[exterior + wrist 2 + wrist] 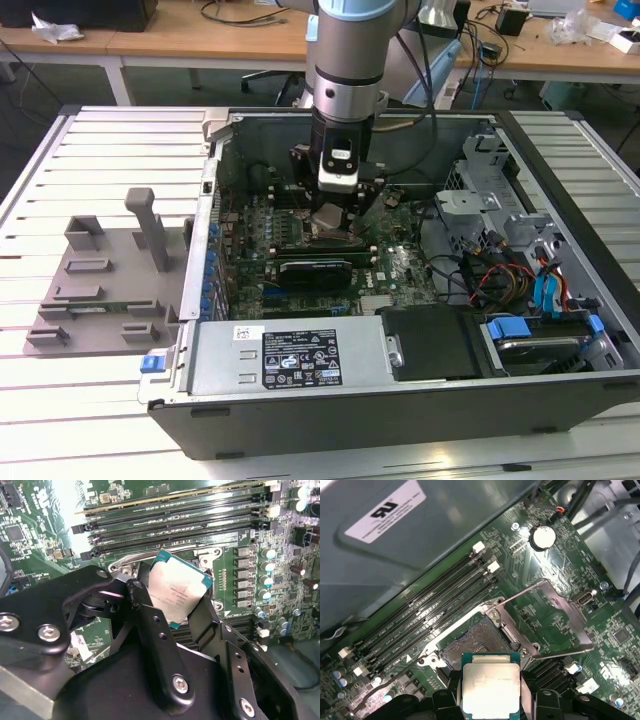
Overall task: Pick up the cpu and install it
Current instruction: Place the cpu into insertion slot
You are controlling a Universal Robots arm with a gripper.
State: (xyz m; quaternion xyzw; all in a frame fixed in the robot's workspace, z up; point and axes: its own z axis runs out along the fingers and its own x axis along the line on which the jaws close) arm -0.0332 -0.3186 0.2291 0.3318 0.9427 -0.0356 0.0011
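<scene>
While the gripper (172, 600) pinches the cpu (491, 689) by two edges, it hangs tilted over the open socket (472, 645); load plate (568, 615) raised; motherboard (405, 268) beneath.

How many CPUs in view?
1. The cpu sits clamped in the end effector, above the open socket, whose bed looks empty. The arm hides part of the motherboard.

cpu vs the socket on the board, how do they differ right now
The cpu has a plain silver top with a green rim; the socket is a dark field inside a metal frame. The cpu is held in the gripper above the motherboard; the socket sits fixed on it, its cover plate swung open. Both are square.
</scene>
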